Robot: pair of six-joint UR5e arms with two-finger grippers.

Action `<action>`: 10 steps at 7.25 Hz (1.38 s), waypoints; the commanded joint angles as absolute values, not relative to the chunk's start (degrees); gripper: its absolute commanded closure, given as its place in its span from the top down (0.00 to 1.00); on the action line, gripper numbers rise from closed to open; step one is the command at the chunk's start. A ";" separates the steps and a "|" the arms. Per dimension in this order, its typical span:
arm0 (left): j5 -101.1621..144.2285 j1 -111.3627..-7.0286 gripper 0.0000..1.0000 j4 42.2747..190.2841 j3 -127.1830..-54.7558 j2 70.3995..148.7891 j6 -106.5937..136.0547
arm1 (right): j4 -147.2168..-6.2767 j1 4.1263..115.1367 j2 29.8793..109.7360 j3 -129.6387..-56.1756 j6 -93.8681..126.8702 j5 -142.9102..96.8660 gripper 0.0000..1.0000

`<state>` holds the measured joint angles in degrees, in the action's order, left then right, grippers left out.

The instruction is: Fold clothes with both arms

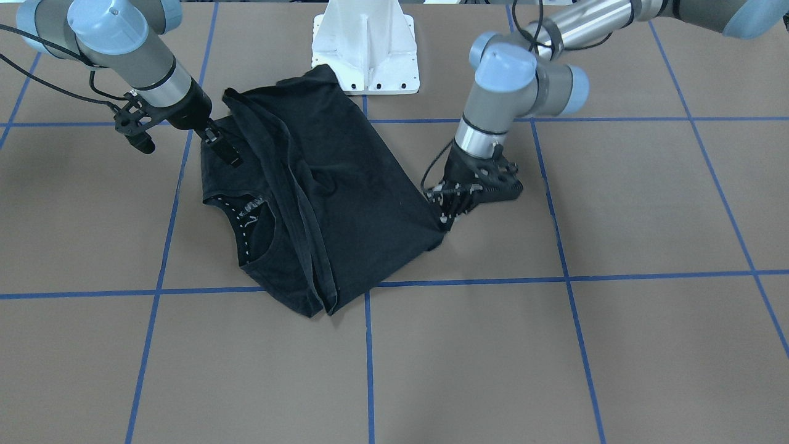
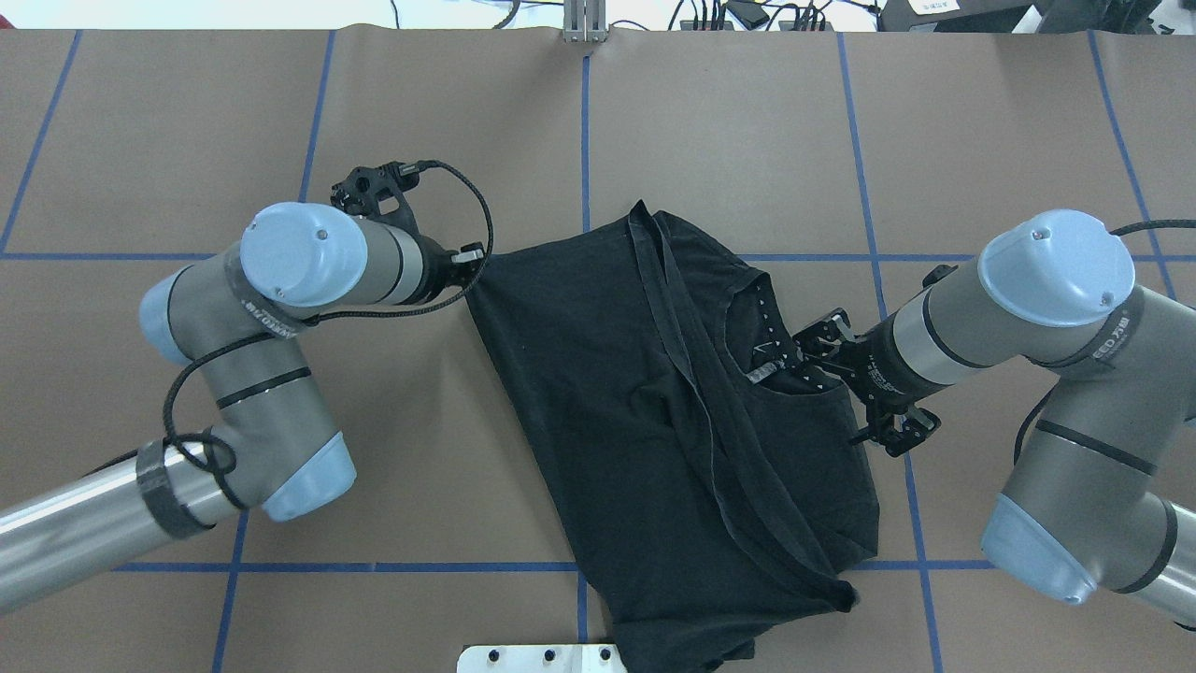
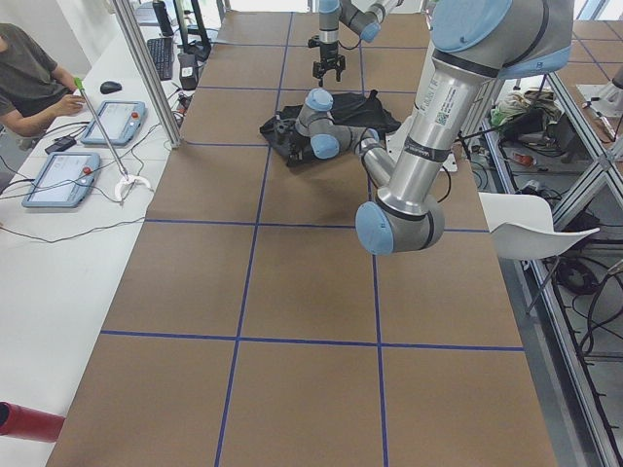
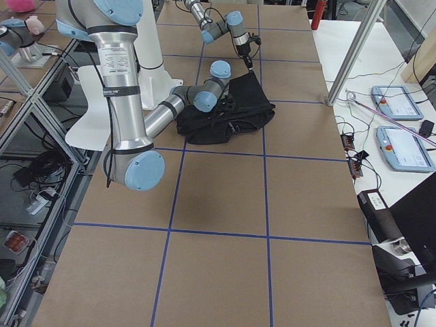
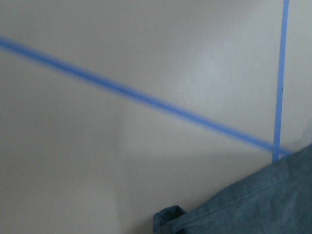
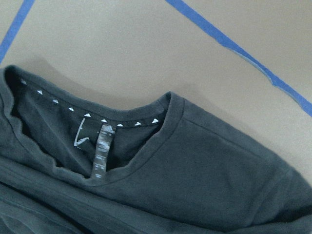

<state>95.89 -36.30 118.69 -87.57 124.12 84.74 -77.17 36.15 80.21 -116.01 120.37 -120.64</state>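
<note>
Left claw (image 2: 470, 262): clenched on one corner of the T-shirt (image 2: 598, 374), low by the worktop (image 2: 374, 439).
T-shirt: lay partly folded mid-worktop between the two arms, with a seamed edge running diagonally across it.
Neckband (image 2: 768, 322): white-dotted, lay open on the shirt's right side.
Right claw (image 2: 811, 344): hovered just beside the neckband, released.
</note>
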 commanded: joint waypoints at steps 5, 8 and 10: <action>94.66 -46.93 0.99 142.47 -46.30 148.01 73.14 | -76.99 35.51 75.71 -114.36 120.23 -114.71 1.00; 103.24 -47.11 0.99 141.50 -70.22 128.67 72.95 | -77.69 26.06 67.51 -112.24 120.24 -104.02 1.00; 105.46 -47.11 0.99 141.50 -86.25 113.71 72.25 | -88.26 21.20 61.64 -112.50 107.06 -102.30 1.00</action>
